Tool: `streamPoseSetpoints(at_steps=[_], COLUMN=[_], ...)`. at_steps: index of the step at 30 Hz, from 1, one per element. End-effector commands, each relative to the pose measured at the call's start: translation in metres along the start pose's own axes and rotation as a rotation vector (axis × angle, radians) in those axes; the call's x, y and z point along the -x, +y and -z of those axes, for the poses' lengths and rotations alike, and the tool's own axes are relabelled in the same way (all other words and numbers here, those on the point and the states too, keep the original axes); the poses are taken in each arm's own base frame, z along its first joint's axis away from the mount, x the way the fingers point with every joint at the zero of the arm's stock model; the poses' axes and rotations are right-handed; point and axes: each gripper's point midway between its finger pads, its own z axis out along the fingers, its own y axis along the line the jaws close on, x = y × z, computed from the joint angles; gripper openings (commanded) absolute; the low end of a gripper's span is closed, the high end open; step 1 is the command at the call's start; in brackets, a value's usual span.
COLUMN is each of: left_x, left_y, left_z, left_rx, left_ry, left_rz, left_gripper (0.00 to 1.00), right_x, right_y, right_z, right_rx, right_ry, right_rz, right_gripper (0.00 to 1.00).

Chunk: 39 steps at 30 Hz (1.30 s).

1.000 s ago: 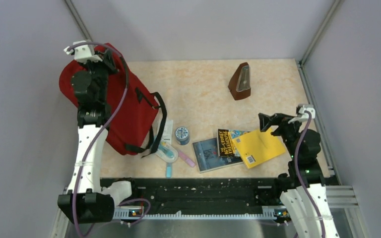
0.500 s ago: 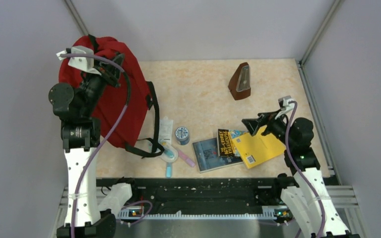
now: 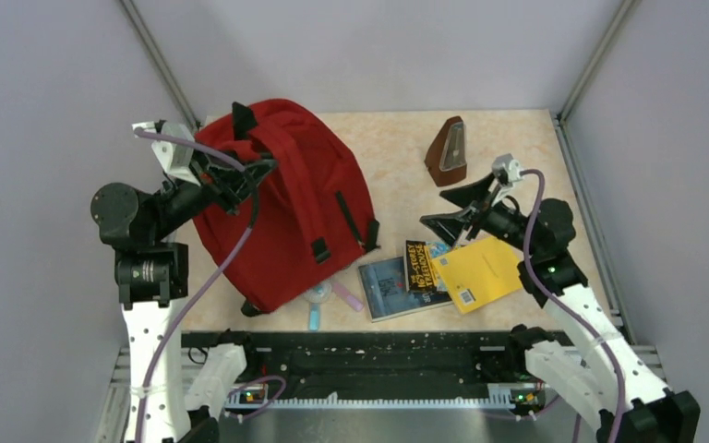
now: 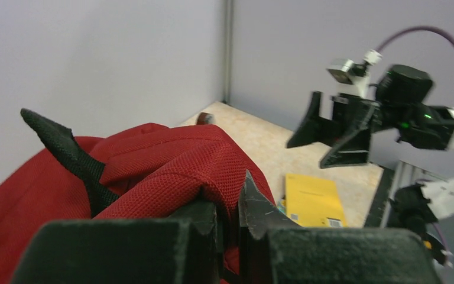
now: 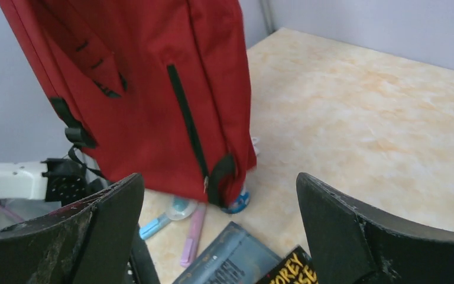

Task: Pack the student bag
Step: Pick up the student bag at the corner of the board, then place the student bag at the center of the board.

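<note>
The student bag [image 3: 288, 221], a big red backpack with black straps, stands lifted and tilted over the table's left-middle. My left gripper [image 3: 253, 173] is shut on a fold of red fabric near the bag's top; the left wrist view shows that fold [image 4: 213, 168] pinched between the jaws of the left gripper [image 4: 229, 208]. My right gripper [image 3: 436, 209] hovers open to the right of the bag, above the books. In the right wrist view the right gripper [image 5: 219, 228] holds nothing, and the bag [image 5: 148, 77] hangs ahead of it.
A brown metronome [image 3: 448, 150] stands at the back right. A yellow book [image 3: 480, 274], a black book with yellow lettering [image 3: 420, 266] and a dark blue book [image 3: 390, 289] lie front right. A pink marker [image 5: 193, 231], a blue magnifier [image 5: 169, 214] and a blue tape roll [image 5: 240, 205] lie by the bag's bottom.
My left gripper has swung the bag up and rightward from the left wall to mid-table, covering the tube and tape. My right arm has reached up and left toward the bag, jaws still wide.
</note>
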Motion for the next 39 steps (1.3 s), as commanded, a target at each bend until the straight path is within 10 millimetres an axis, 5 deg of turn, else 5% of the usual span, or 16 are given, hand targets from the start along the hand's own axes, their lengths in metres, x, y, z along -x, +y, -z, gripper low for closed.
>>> streamPoseSetpoints(at_steps=[1, 12, 18, 27, 29, 31, 34, 35, 39], left_x=[0.027, 0.019, 0.012, -0.006, -0.008, -0.014, -0.023, -0.027, -0.037], left_y=[-0.058, -0.098, -0.104, -0.098, -0.098, -0.098, -0.098, -0.097, -0.087], left_z=[0.016, 0.035, 0.039, 0.039, 0.04, 0.041, 0.045, 0.046, 0.051], left_rx=[-0.186, -0.306, -0.326, -0.321, -0.324, -0.312, -0.292, -0.273, -0.168], left_ry=[-0.055, -0.019, 0.01, 0.055, 0.06, 0.077, 0.096, 0.103, 0.115], left_rz=[-0.156, -0.147, -0.121, -0.051, -0.047, -0.022, -0.012, -0.004, -0.025], left_gripper=[0.0, 0.0, 0.0, 0.0, 0.0, 0.0, 0.0, 0.02, 0.69], right_x=[0.035, 0.047, 0.033, 0.016, 0.018, 0.024, 0.045, 0.056, 0.107], right_y=[0.035, 0.081, 0.109, 0.133, 0.14, 0.145, 0.136, 0.129, 0.114], right_z=[-0.03, -0.096, -0.134, -0.161, -0.161, -0.16, -0.165, -0.166, -0.147], right_rx=[0.127, 0.34, 0.497, 0.664, 0.708, 0.723, 0.607, 0.533, 0.322], right_ry=[-0.034, 0.022, 0.082, 0.095, 0.094, 0.077, 0.014, -0.02, -0.17], right_rz=[0.127, 0.291, 0.374, 0.412, 0.398, 0.396, 0.421, 0.431, 0.494], right_gripper=[0.97, 0.98, 0.99, 0.98, 0.86, 0.59, 0.04, 0.0, 0.0])
